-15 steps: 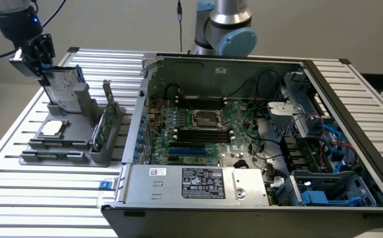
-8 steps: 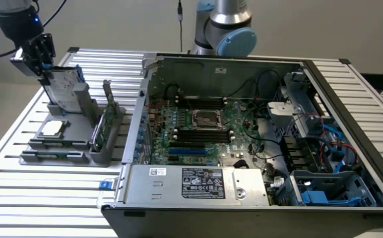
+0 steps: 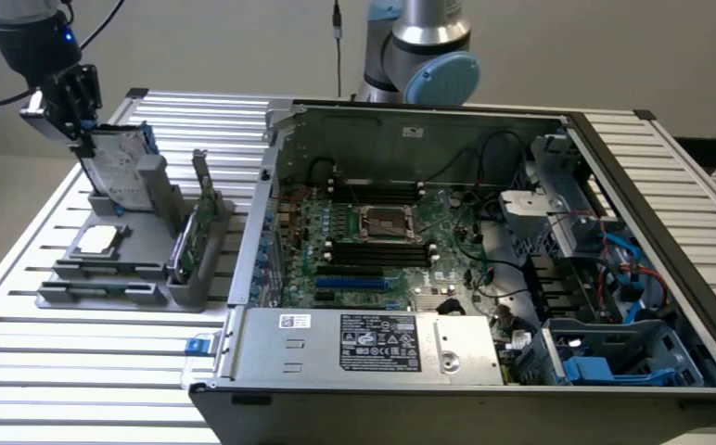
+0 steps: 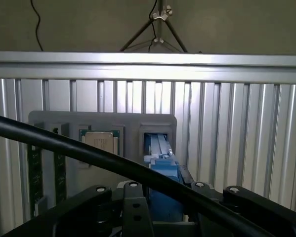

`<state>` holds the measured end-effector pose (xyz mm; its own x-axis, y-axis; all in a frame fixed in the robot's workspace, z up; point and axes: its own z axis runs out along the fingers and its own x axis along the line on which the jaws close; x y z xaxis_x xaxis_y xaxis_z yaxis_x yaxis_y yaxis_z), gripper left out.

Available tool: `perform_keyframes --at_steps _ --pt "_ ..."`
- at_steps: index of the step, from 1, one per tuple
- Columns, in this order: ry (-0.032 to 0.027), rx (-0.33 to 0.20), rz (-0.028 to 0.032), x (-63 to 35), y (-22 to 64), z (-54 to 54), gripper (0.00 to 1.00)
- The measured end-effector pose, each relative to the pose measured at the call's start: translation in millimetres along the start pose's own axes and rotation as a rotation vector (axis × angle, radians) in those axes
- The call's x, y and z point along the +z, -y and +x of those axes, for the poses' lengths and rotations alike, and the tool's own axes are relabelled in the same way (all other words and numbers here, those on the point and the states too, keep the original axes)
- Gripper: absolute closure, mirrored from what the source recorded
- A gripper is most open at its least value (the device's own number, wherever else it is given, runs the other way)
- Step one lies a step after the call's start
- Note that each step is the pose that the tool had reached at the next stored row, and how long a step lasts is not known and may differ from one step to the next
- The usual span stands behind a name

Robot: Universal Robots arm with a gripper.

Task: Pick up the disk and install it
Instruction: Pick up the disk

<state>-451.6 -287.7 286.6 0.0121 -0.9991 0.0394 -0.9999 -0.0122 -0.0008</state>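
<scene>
Your gripper (image 3: 76, 116) sits at the exterior view's far left, right at the top edge of the disk (image 3: 117, 167). Its fingers are clamped on it. In the wrist view you see the disk's blue carrier running straight in under the gripper.

The disk stands upright, leaning slightly, in the rear slot of a grey holder (image 3: 110, 283) on the slatted table (image 3: 86, 371). Just in front of it, in the same holder, you have the square processor chip (image 3: 98, 239) lying flat. Beside that, toward the exterior view's right, the thin green card (image 3: 198, 232) stands on edge in its own slot.

Moving right, you come to the open computer case (image 3: 655, 185). Its motherboard (image 3: 371, 250) is exposed, with the processor socket (image 3: 383, 222) near the middle. The silver power supply (image 3: 371, 343) runs along the near side.

At the case's far right you see blue cables (image 3: 624, 255) and, in the near corner, a bay with blue plastic parts (image 3: 594, 366).
</scene>
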Motion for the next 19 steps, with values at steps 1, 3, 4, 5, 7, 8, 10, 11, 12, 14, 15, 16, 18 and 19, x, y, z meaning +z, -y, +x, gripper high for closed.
perform_keyframes --at_steps 1,3,4,5,7,8,10,11,12,14,15,16,18,19 --pt "-0.0004 0.001 -0.0013 0.1 0.0 0.0 0.62" --pt "-0.0033 0.005 -0.0054 0.1 0.1 0.0 0.62" --pt "-0.0056 0.007 -0.0070 0.1 0.2 0.0 0.62" --pt "-0.0081 0.010 -0.0085 0.2 0.3 0.0 0.62" --pt "-0.0152 0.015 -0.0106 0.2 0.8 0.0 0.62" --pt "-0.0182 0.016 -0.0114 0.3 1.3 0.0 0.62" --pt "-0.0220 0.018 -0.0127 0.5 2.4 -0.1 0.62" --pt "-0.0234 0.018 -0.0128 0.7 2.6 -0.1 0.62" --pt "-0.0241 0.018 -0.0131 0.9 2.8 -0.1 0.62" --pt "-0.0249 0.019 -0.0135 1.0 3.0 -0.2 0.62" --pt "-0.0250 0.019 -0.0138 1.1 3.0 -0.2 0.62" --pt "-0.0251 0.019 -0.0138 1.3 3.1 -0.2 0.62" --pt "-0.0251 0.019 -0.0138 1.7 3.3 -0.3 0.62" --pt "-0.0251 0.019 -0.0140 1.8 3.3 -0.3 0.62"
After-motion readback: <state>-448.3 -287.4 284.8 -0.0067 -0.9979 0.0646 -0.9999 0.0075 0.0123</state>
